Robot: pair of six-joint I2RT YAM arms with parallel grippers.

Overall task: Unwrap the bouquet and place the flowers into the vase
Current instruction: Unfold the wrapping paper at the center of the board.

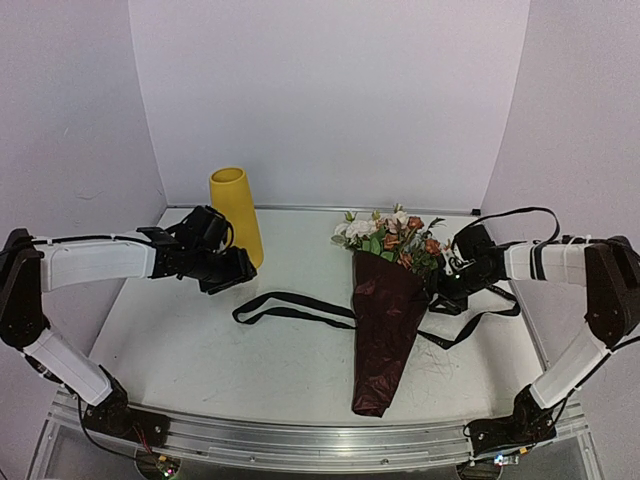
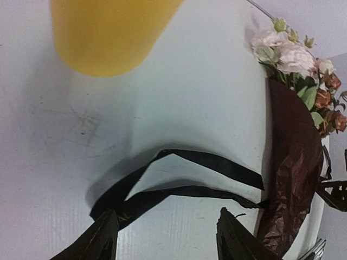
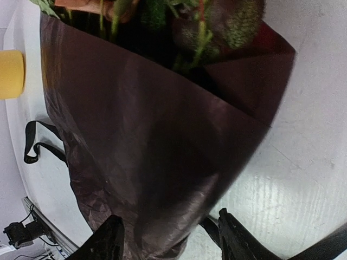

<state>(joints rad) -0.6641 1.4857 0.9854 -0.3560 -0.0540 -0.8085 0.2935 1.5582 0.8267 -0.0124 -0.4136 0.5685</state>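
The bouquet (image 1: pixel 388 300) lies wrapped, ribbon (image 1: pixel 290 305) loose; with left gripper (image 1: pixel 238 270) and right gripper (image 1: pixel 446 274) both spread empty, I'd next peel the paper (image 3: pixel 152 135) open.

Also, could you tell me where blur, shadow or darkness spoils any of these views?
Top external: evenly lit, sharp, only faint shadows. Left wrist: the vase looms close and blurred; the ribbon casts a soft shadow. Right wrist: dark wrapping paper fills the frame, the stems above it out of focus.

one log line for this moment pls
left tool open above loose black ribbon | right tool open at bouquet | flowers wrapped | yellow vase upright
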